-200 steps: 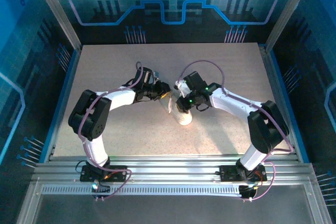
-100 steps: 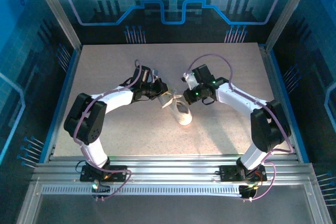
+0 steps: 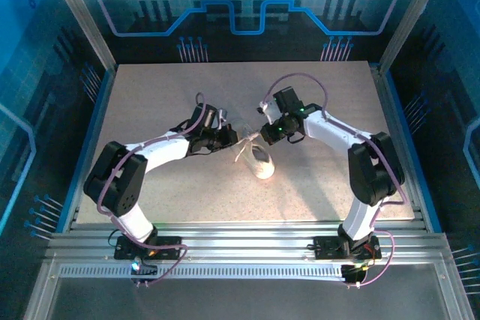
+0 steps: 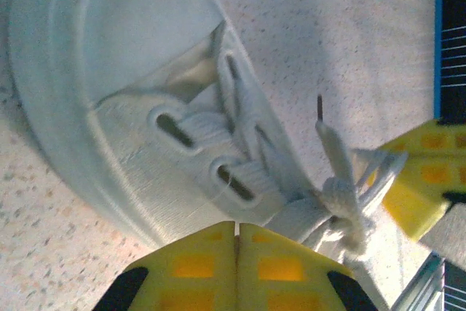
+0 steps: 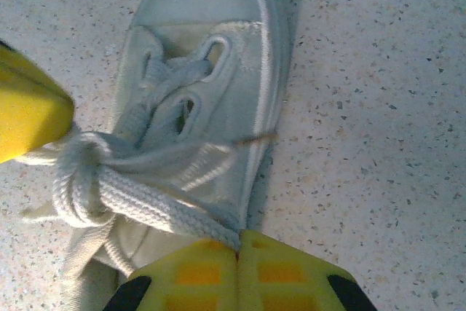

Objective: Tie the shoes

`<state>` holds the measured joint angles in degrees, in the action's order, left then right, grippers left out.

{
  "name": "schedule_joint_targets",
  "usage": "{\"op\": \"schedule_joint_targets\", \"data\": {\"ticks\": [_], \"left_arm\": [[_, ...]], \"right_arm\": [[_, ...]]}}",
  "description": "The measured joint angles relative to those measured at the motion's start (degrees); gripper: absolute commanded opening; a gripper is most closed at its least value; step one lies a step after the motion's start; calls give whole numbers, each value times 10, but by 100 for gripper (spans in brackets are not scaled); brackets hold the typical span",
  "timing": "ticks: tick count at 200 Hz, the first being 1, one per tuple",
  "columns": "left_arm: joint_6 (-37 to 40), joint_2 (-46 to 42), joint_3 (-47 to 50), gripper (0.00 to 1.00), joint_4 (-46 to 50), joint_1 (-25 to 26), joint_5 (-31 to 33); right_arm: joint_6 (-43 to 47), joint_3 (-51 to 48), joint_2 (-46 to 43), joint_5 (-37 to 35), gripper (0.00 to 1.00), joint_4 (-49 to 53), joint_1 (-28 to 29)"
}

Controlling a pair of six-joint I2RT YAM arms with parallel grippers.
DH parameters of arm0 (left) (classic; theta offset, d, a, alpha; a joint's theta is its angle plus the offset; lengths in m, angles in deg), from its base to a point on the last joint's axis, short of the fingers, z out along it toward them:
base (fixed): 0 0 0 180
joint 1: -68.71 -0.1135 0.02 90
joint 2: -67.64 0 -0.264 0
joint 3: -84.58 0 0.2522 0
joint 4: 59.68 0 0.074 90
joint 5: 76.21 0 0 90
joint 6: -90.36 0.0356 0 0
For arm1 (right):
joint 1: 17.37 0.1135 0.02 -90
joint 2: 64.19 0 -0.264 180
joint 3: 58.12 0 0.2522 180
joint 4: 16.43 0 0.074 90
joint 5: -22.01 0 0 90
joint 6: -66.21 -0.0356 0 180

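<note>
Sneaker (image 3: 262, 162) lies sole-down on the table (image 3: 165, 95), roughly at the centre and between the two arms. Its heel points toward the near edge and its laced end toward the far side. Both tools meet over that laced end. The left gripper (image 3: 229, 139) is just beside the shoe on its left, the right gripper (image 3: 264, 133) just beside it on its right, and the laces (image 5: 156, 213) are strung across the short gap between them. In the left wrist view the left gripper's yellow fingers (image 4: 196, 267) are pressed together with no gap at the seam. A flat strand runs from the knot (image 5: 76, 172) into their tips, so this gripper pinches lace. The shoe's side and eyelets sit directly ahead of the tips, touching or nearly so. In the right wrist view the right gripper's fingers (image 5: 284, 274) are likewise pressed together. A thick doubled strand leads from the knot straight into the seam, so lace is pinched here too. The knot sits bunched above the tongue at the top eyelets, close to the left gripper's finger. A loose lace end with a dark aglet sticks out beside it. The heel lies farthest from both tools.
</note>
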<state>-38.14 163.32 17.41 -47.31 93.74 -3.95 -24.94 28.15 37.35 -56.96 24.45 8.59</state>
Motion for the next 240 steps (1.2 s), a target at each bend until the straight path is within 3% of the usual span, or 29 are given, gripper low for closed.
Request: {"op": "schedule_joint_targets", "data": {"ticks": [79, 168, 186, 199, 211, 240], "left_arm": [[2, -24, 75, 0, -32, 3, 14], [14, -24, 77, 0, -39, 4, 20], [16, -24, 77, 0, -39, 5, 21], [17, -24, 77, 18, -38, 5, 21], [28, -25, 74, 30, -29, 5, 21], [47, -38, 56, 40, -2, 6, 26]], "right_arm": [[10, 11, 36, 10, 0, 13, -17], [10, -9, 39, 48, 0, -9, -31], [2, -24, 39, 71, 20, -19, -38], [-5, -32, 38, 82, 32, -25, -43], [-12, -46, 34, 95, 37, -37, -51], [-46, -92, -10, 137, 40, -53, -99]]}}
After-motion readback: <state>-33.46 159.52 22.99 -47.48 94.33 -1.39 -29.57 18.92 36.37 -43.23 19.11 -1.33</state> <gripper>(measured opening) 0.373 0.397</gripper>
